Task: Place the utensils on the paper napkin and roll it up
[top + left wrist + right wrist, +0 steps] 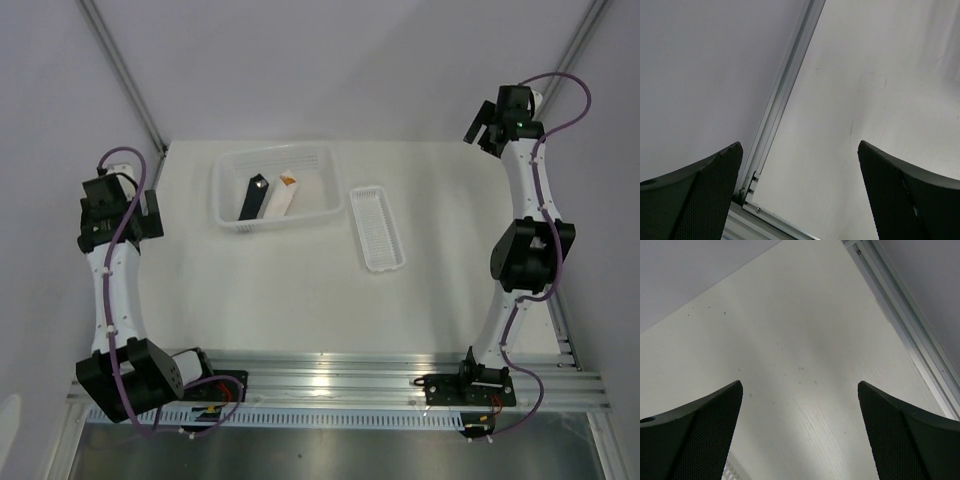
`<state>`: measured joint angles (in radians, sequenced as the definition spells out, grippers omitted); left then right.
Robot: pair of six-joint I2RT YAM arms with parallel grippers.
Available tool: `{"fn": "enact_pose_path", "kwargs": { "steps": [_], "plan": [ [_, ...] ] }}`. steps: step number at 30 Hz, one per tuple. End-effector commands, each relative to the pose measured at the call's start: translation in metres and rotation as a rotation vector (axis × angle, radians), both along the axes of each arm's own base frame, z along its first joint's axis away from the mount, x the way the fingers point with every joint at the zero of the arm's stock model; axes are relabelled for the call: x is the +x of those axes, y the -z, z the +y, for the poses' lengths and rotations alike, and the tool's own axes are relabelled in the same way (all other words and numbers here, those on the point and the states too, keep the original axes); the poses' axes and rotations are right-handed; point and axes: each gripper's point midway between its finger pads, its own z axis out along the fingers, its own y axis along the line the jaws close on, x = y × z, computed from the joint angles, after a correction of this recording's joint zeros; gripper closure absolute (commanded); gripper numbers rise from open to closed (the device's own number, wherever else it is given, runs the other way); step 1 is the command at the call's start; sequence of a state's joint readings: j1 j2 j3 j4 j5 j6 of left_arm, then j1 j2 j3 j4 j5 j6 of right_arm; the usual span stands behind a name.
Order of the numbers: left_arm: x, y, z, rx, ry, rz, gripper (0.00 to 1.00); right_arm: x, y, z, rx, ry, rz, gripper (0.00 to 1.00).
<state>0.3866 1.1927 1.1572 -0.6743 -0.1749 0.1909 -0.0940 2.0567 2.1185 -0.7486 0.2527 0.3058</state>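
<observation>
A white rolled bundle (277, 200) with an orange tip (289, 180) at its far end lies in the basket; it looks like the paper napkin rolled around the utensils. No loose orange utensils and no flat napkin show in any view. My left gripper (148, 212) is at the table's far left edge, open and empty; its wrist view (800, 200) shows bare table, the edge rail and a wall. My right gripper (478, 128) is raised at the back right, open and empty; its wrist view (800, 440) shows table, an edge rail, walls and a bit of the white tray.
The white slotted basket (228, 165) stands at the back centre and also holds a black block (252, 197). A narrow white ribbed tray (378, 230) lies to its right. Aluminium rails (782, 95) edge the table, with walls beyond them.
</observation>
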Motion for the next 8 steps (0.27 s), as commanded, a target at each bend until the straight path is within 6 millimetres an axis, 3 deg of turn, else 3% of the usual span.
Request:
{"fn": "enact_pose_path", "kwargs": {
  "steps": [1,8],
  "plan": [
    [-0.0049,-0.0138,-0.0065,-0.012,0.002,-0.056,0.00,-0.0047,-0.0284,0.0044,0.016,-0.012,-0.070,0.01],
    [-0.0094,-0.0151,-0.0094,-0.014,0.008,-0.059,0.00,0.0014,-0.0331,0.0080,0.028,-0.023,-0.110,0.01]
  ]
}}
